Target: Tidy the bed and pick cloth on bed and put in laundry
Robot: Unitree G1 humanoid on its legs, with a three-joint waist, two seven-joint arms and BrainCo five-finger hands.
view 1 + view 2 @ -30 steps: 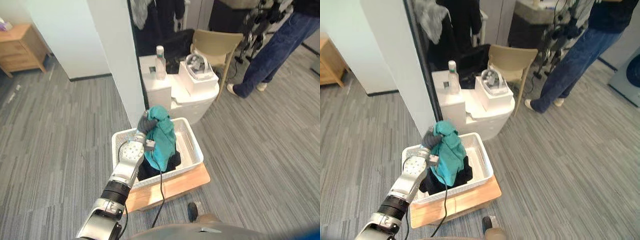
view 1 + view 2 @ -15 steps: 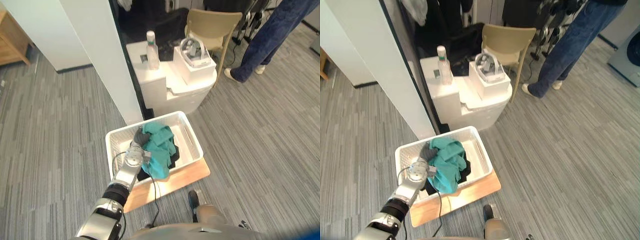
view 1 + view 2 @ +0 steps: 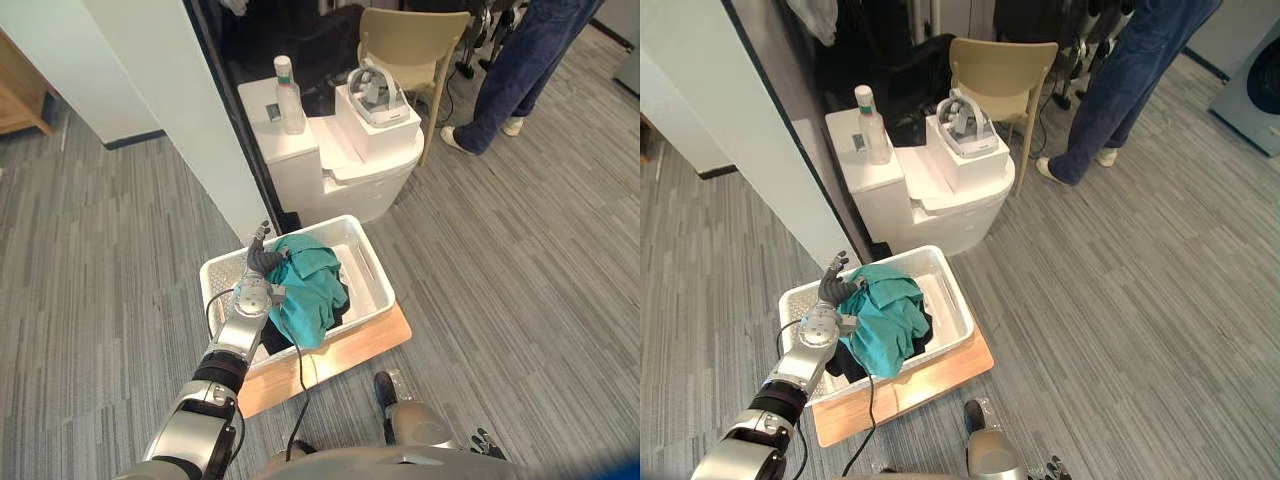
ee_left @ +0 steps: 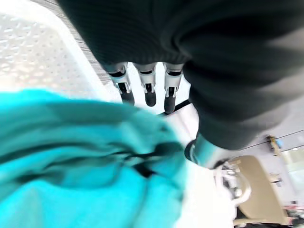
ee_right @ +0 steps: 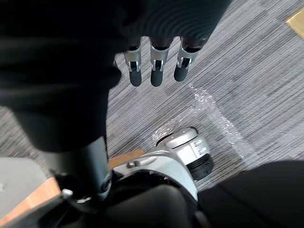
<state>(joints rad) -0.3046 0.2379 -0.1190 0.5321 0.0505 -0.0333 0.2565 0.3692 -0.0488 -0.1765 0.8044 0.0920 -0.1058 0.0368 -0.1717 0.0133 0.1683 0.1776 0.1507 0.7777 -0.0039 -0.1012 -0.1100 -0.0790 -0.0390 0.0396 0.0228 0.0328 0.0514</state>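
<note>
Crumpled teal cloth [image 3: 310,285] in a heap inside white basket [image 3: 372,275]

You're working in an office-like test space: grey carpet [image 3: 520,250], a beige chair [image 3: 415,35], white boxes [image 3: 378,125], a person [image 3: 518,70] standing by.

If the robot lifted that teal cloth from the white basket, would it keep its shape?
Probably not: the teal cloth lies crumpled in soft folds over dark clothes in the white basket, so it should flop. Likely light too: the fabric looks thin.
</note>
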